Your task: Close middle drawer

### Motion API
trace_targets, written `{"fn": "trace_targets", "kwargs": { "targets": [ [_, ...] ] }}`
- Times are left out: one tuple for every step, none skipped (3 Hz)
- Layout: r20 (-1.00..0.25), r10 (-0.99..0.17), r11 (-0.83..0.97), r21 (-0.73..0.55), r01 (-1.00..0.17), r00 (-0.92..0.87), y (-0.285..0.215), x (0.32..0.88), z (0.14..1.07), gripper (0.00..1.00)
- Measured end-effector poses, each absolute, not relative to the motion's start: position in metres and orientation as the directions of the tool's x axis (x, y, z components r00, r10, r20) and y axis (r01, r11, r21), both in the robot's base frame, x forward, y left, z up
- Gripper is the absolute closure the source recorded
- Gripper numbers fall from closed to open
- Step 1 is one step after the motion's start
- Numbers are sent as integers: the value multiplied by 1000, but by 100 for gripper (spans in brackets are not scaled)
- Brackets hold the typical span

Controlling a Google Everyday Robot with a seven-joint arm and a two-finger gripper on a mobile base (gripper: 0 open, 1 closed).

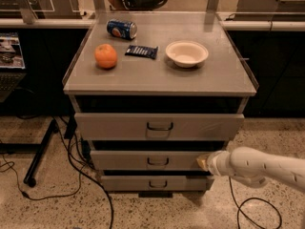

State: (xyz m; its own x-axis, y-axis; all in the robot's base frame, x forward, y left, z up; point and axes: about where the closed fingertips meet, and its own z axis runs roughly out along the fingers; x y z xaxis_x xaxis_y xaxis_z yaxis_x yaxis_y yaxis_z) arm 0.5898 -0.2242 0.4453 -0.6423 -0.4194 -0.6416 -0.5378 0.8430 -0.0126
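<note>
The middle drawer (143,160) is the grey flat front with a small dark loop handle (157,161), second of three in the grey cabinet. Its front sits a little behind the top drawer's front (119,126) and slightly ahead of the bottom drawer (128,182). My gripper (204,161) is at the end of the white arm (259,168) coming in from the right, and its tip touches the right end of the middle drawer's front. The drawer's inside is hidden.
The cabinet top (157,75) carries an orange (106,56), a lying blue can (121,29), a dark snack packet (141,51) and a white bowl (187,53). Black cables (71,175) and a stand leg (40,151) lie on the speckled floor at left.
</note>
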Motion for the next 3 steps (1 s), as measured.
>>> {"fn": "trace_targets", "kwargs": {
  "targets": [
    [-673,-380,873,-34,-487,-635,-226,536,423,36],
    [-715,-325,908,-52,-416,-619,-236,534,436,13],
    [-715,-324,908,-52,-416,-619,-236,535,437,0]
  ]
}}
